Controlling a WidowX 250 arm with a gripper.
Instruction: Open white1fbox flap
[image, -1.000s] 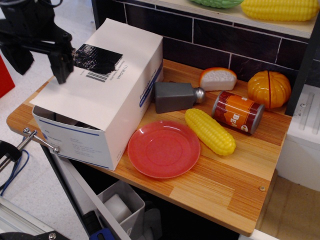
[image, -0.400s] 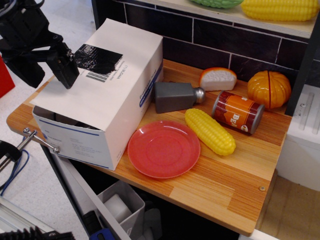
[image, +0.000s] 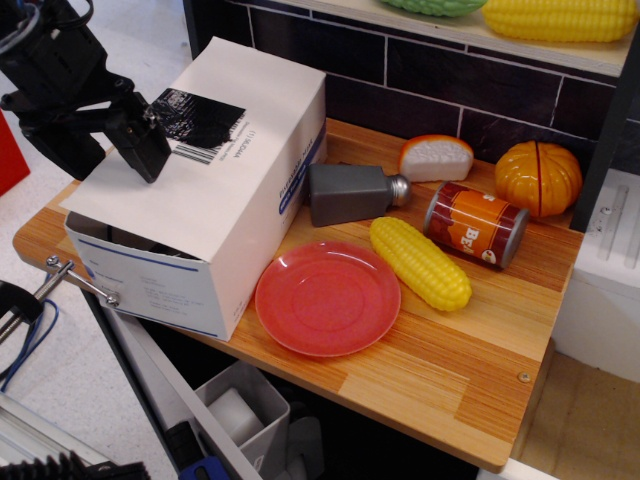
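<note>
The large white1fbox (image: 255, 215) with blue lines stands on the left end of the wooden table (image: 470, 380). Its flap (image: 190, 200), the broad white top panel with a black patch and a barcode label, lies nearly flat, with a dark gap under its front edge. My black gripper (image: 100, 150) hovers at the flap's far left edge and looks open. One finger (image: 145, 150) is over the flap beside the barcode, and the other (image: 58, 150) is outside the box to the left. It holds nothing.
A red plate (image: 328, 298), a yellow corn cob (image: 420, 262), an orange can (image: 476, 224), a grey shaker (image: 350, 194), a bread piece (image: 436, 157) and an orange pumpkin (image: 538, 178) lie right of the box. A metal clamp (image: 75, 277) sits at the table's left corner. A small grey bin (image: 240, 410) is below.
The gripper has shifted slightly right and down towards the barcode and tilted. The box and flap have not moved.
</note>
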